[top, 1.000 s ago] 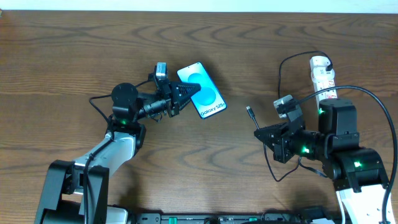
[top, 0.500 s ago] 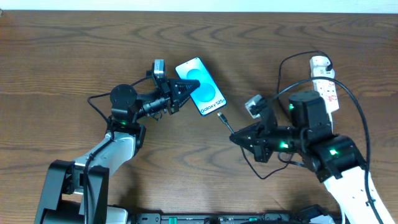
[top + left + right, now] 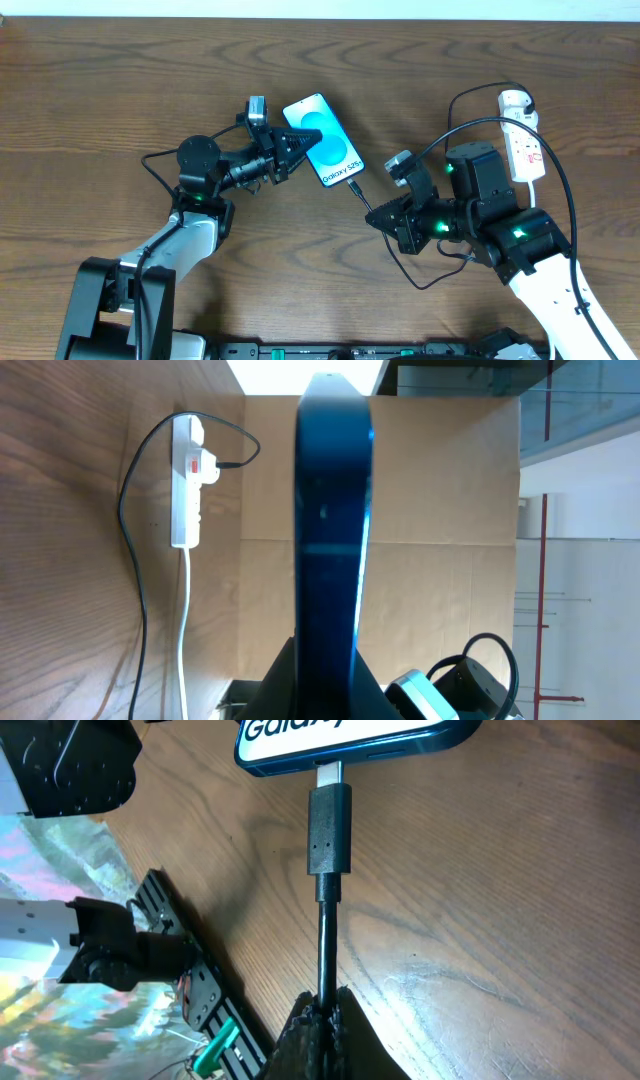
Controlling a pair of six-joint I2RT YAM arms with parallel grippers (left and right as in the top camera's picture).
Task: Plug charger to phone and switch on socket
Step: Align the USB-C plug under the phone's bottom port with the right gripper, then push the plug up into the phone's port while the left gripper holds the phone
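Right wrist: right claw (image 3: 322,1005) pinches the charger (image 3: 326,950), plug (image 3: 329,830) pointing twelve o'clock at the phone (image 3: 400,735) port. Left claw (image 3: 298,149) clamps the phone.

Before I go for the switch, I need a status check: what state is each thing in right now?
phone: screen lit, gripped at its edge.
charger plug: tip at the phone's port, some metal showing, maybe not fully seated.
left gripper: shut on the phone.
right gripper: shut on the charger cable behind the plug.
power strip: black cable plugged in; switch position cannot tell.
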